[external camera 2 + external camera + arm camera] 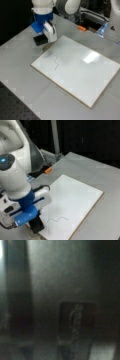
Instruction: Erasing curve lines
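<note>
Raised over the grey counter (pixel 22 75), the Panda arm's end effector (pixel 43 43) hangs at the corner of a white board (pixel 80 75), with a black block (pixel 37 223) beneath it; whether its fingers are apart or together cannot be told. Just beside it, the curve lines (pixel 56 62) remain on the board, a thin wavy stroke also visible in a front view (pixel 58 219). An orange object (pixel 81 28) lies well apart.

White board (pixel 82 75) bears 1 dark grey wavy stroke (pixel 56 62); grey counter (pixel 17 62); blue-and-white gripper (pixel 46 37); small orange object (pixel 81 28).
</note>
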Robot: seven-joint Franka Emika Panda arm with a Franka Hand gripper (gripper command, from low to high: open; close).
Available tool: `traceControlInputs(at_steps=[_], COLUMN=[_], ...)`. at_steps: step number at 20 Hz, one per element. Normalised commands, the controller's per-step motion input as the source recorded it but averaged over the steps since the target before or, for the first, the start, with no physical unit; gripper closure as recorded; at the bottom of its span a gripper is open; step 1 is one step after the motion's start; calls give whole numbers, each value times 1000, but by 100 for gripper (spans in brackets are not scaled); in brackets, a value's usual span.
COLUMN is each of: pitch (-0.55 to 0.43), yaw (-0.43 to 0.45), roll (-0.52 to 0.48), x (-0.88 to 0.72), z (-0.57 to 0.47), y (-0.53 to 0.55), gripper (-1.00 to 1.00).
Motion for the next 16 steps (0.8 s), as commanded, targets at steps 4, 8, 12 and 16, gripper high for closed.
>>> traceControlInputs(at_steps=[4, 8, 12, 16], pitch=[95, 46, -10, -44], yaw=[-106, -130, -137, -61], roll=[121, 216, 235, 212], x=[44, 89, 136, 165], z=[-60, -131, -108, -57], y=[131, 86, 34, -29], gripper=[100, 100, 100, 100])
